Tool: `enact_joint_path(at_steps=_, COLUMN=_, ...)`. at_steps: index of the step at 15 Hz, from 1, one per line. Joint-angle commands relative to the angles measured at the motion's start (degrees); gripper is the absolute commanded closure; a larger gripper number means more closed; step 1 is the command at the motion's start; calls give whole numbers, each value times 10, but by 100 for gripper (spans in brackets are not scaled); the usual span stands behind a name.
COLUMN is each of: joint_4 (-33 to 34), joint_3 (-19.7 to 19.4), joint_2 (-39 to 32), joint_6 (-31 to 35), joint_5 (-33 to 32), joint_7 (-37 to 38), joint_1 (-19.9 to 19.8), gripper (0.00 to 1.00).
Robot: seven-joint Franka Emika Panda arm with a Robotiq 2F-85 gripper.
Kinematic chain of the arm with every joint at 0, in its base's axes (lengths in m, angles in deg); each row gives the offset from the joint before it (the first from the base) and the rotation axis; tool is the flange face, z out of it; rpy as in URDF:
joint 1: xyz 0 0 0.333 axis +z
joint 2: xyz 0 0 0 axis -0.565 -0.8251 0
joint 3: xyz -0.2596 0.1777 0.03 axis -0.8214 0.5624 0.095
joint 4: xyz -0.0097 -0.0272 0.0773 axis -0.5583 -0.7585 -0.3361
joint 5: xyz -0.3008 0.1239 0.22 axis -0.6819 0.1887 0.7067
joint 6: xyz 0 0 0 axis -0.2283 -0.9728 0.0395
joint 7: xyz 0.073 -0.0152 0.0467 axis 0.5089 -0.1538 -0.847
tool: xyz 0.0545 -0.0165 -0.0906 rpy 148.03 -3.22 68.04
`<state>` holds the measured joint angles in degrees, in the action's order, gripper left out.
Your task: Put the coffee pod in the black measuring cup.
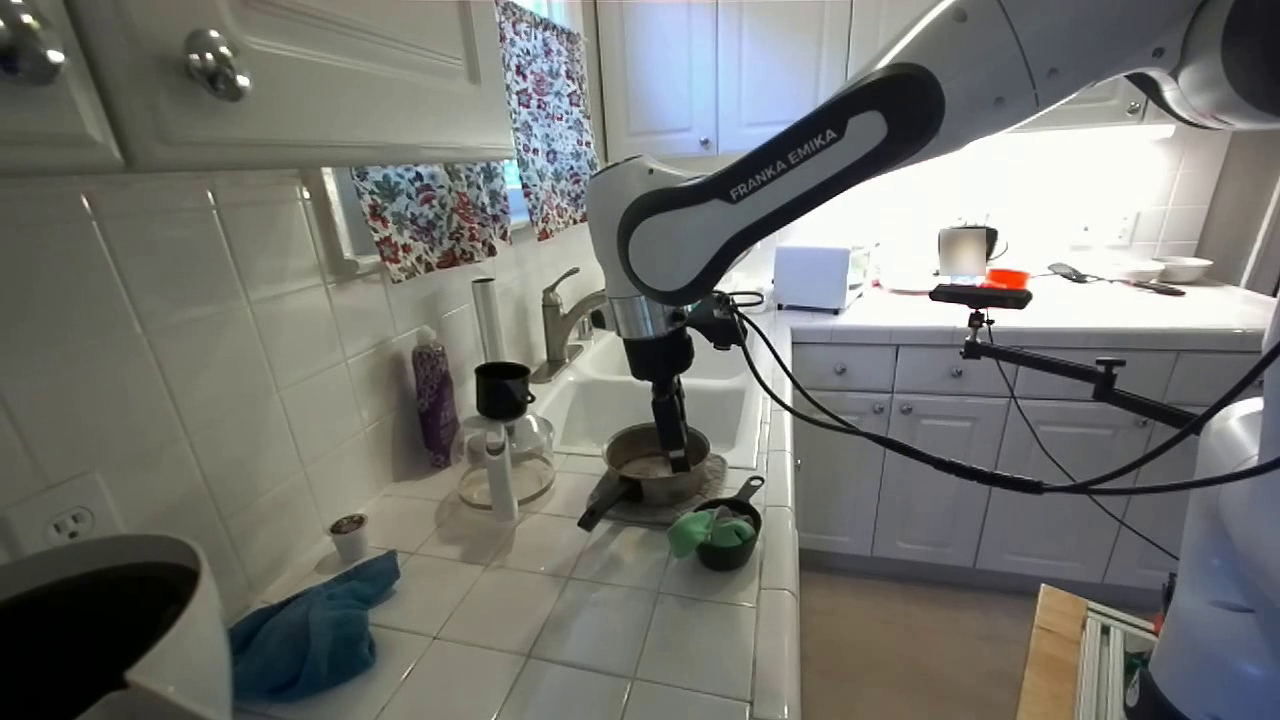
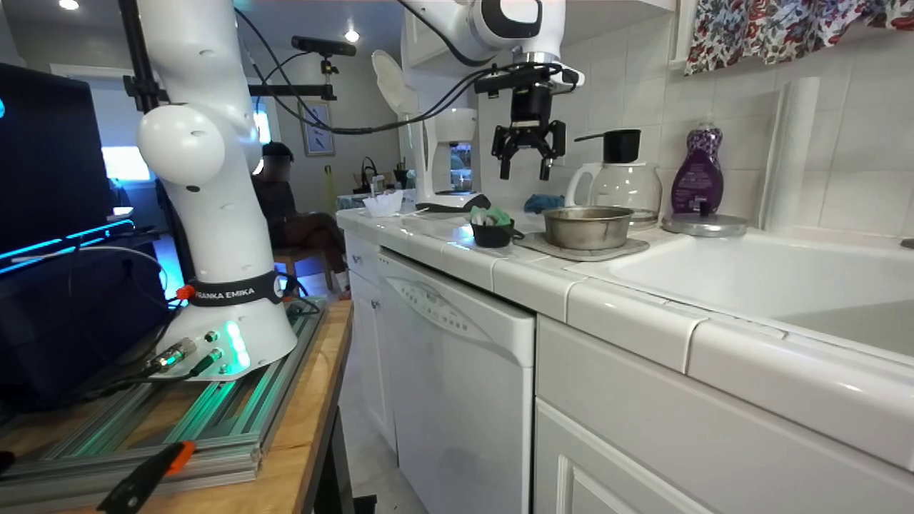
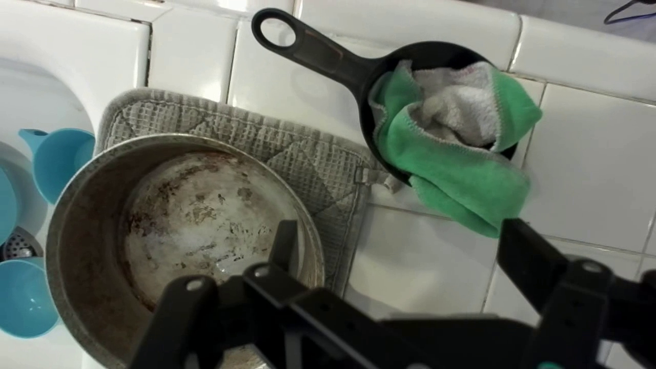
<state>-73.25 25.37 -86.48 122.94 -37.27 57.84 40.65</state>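
In an exterior view, we're seeing the tapered coffee pod [image 1: 350,540] lower left — the gripper [image 1: 677,458] hanging mid-frame, jaws parted.

White coffee pod [image 1: 350,541], brown-topped, upright

Exterior views, sharing the pot [image 2: 589,230], look along the surface [image 1: 590,630] and across its front edge [image 2: 532,285]; wrist view, closely down.
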Motion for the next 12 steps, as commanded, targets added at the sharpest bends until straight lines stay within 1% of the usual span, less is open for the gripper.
enact_joint_path(at_steps=1, joint_4=30, joint_3=10, joint_2=-32, joint_6=-10, joint_5=-10, joint_7=-14, joint_1=6, gripper=0)
enact_joint_path(at_steps=3, joint_4=58, joint_3=25, joint_2=-66, joint_6=-8, joint_5=-21, joint_7=-26, joint_1=19, gripper=0)
enact_joint_path(at_steps=5, joint_4=101, joint_3=46, joint_2=-109, joint_6=-13, joint_5=-43, joint_7=-36, joint_1=39, gripper=0)
enact_joint_path(at_steps=9, joint_4=190, joint_3=72, joint_2=-188, joint_6=-21, joint_5=-124, joint_7=-47, joint_1=81, gripper=0)
enact_joint_path(at_steps=12, joint_4=250, joint_3=72, joint_2=-241, joint_6=-10, joint_5=-196, joint_7=-47, joint_1=113, gripper=0)
